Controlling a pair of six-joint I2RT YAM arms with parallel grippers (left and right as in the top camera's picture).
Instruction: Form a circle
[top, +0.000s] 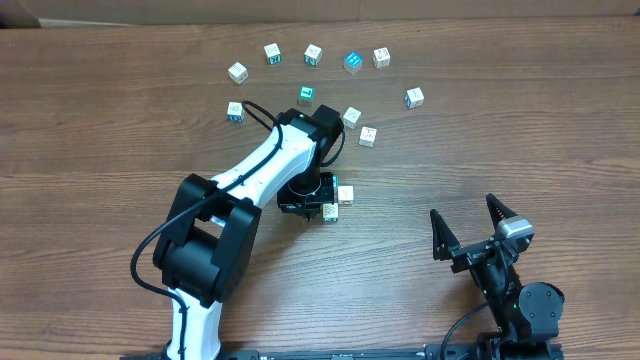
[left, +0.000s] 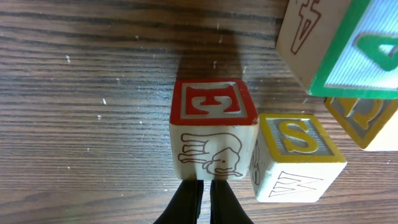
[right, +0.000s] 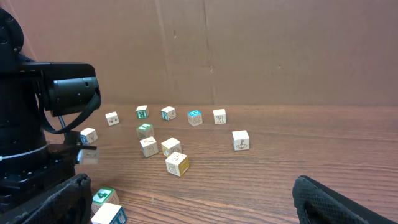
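Red-framed cube (left: 213, 130), lettering wrist-view only

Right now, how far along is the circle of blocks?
Done: a far arc of blocks looks placed. In hand: the shut left hand sits right at the red E block, beside the yellow S block, likely to nudge it. Left: the near side is open, and loose blocks sit inside the arc.

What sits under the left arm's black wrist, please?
The wrist camera shows a pale wooden cube with a red-framed E just ahead of the shut fingers, a yellow-framed S cube beside it. From overhead, the black wrist covers the fingers; only two pale cubes peek out.
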